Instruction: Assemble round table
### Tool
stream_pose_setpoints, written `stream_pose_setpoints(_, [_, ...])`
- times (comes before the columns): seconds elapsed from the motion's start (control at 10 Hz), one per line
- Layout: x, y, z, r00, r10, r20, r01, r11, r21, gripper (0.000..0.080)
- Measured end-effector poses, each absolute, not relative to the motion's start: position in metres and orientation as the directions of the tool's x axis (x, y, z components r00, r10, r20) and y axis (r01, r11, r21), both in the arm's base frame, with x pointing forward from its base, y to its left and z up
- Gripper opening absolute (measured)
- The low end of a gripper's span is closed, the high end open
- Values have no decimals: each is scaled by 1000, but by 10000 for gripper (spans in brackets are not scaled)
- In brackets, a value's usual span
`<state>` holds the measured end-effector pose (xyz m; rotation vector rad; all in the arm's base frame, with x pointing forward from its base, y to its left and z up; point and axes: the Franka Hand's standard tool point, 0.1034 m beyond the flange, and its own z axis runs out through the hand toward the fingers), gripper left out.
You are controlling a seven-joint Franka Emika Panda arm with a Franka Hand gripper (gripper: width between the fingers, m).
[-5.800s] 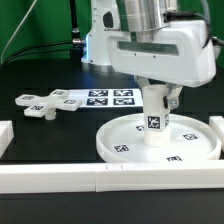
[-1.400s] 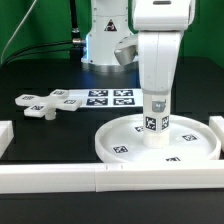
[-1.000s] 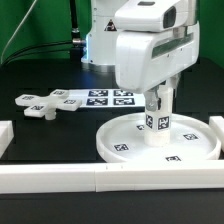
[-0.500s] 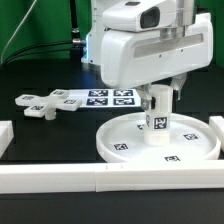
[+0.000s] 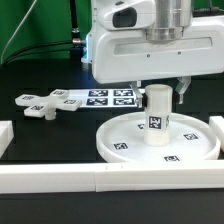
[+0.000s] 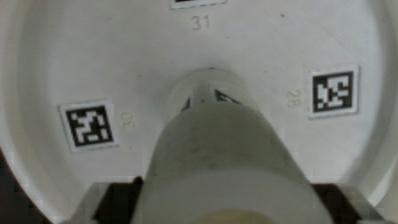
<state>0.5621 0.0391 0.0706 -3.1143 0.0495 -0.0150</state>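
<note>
One pincer (image 5: 160,92) snug around the upright leg (image 5: 156,122)

Light falls bright and even from overhead in the exterior view. The white arm (image 5: 150,45) is almost washed out against the black table (image 5: 40,135). The disc (image 5: 120,138) shows only a faint soft shadow around the leg (image 5: 155,118). The picture is coarse and slightly soft. In the wrist view the leg (image 6: 222,150) looms close, grey, shaded and blurred. The markers (image 6: 89,124) are soft too.
</note>
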Motion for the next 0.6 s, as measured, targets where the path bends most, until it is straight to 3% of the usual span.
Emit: stream_pose_setpoints(0.6, [563,37,71,934,-358,6,-357,-933,-42,409])
